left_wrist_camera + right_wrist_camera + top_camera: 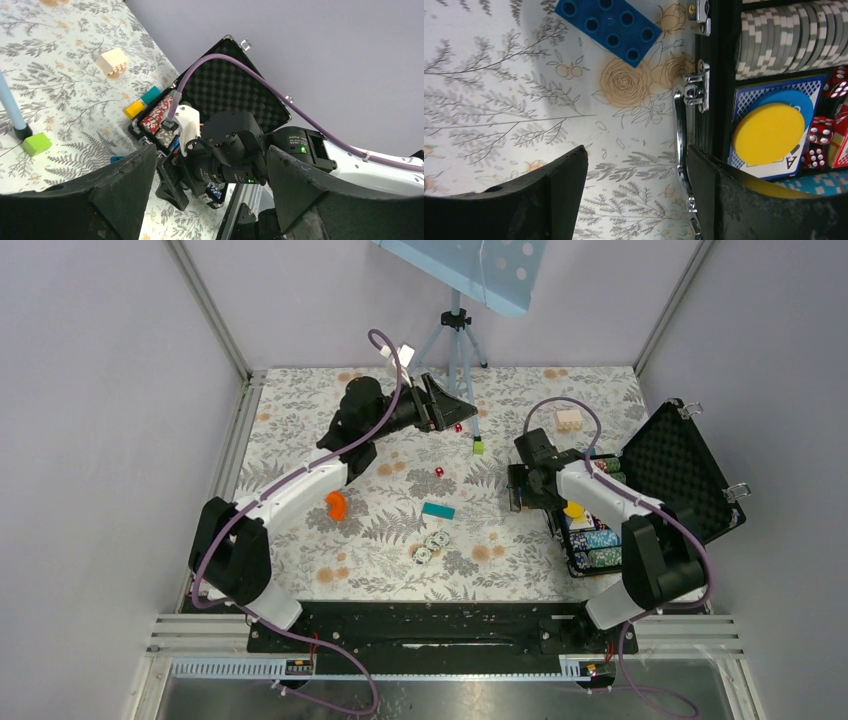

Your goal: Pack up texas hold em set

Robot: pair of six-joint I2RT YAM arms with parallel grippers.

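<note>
The texas hold em set's black case [676,472] lies open at the right, its foam lid [235,85] tipped back and rows of chips [598,546] in the base. The right wrist view shows grey chips [794,35], a yellow disc [769,132] on a playing card and red dice [821,140] inside. My right gripper [516,488] [636,150] hangs open over the tablecloth just left of the case's silver handle [680,135], holding nothing. My left gripper [448,405] [210,200] is open and empty, raised over the far middle of the table. Two red dice [439,472] [459,427] and small pale round pieces [430,545] lie loose.
Toy bricks are scattered about: teal [438,510], green [478,446] [36,143], beige [568,418] [111,61] and blue [609,27]. An orange curved piece [337,504] lies near the left arm. A tripod [455,330] stands at the back edge.
</note>
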